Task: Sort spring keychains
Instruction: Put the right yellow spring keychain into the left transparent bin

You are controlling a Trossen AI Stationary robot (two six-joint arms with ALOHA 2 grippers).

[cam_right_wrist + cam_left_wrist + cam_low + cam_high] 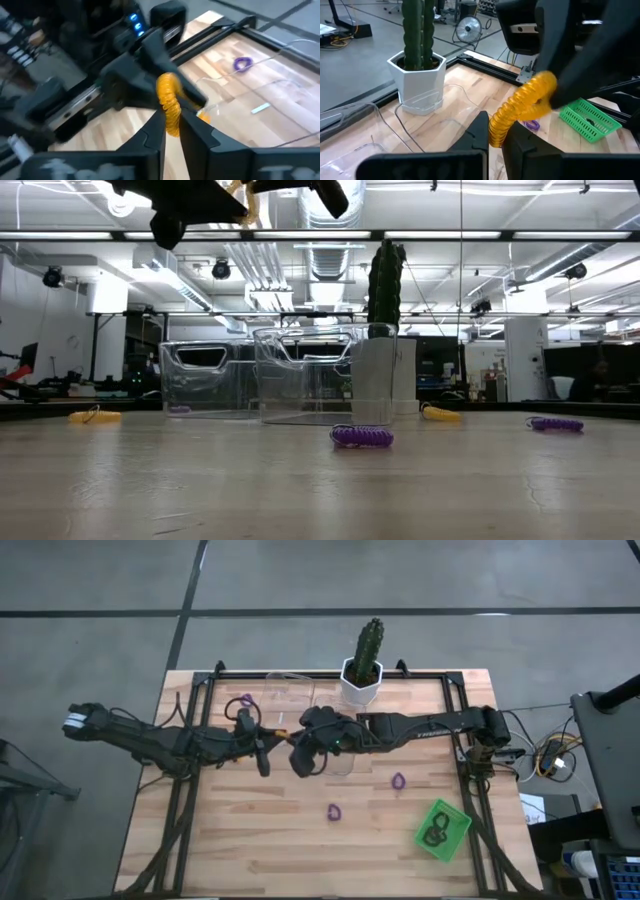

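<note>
Above the worktop's [250, 840] middle, near the far edge, the left gripper [495, 136] and right gripper [172, 125] are each clamped on one end of the orange keychain [522, 107], held aloft between them. This looks like a hand-over; one gripper should probably loosen only once the other's hold is firm.

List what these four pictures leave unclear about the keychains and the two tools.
- High view: the dark keychains in the green basket are too small to count.
- High view: the orange keychain is almost hidden by the left tool and right tool holding it.
- Low view: both tools are cut off by the top edge.
- High view: the clear bin barely shows, so it is unclear whether the purple keychain lies inside.
</note>
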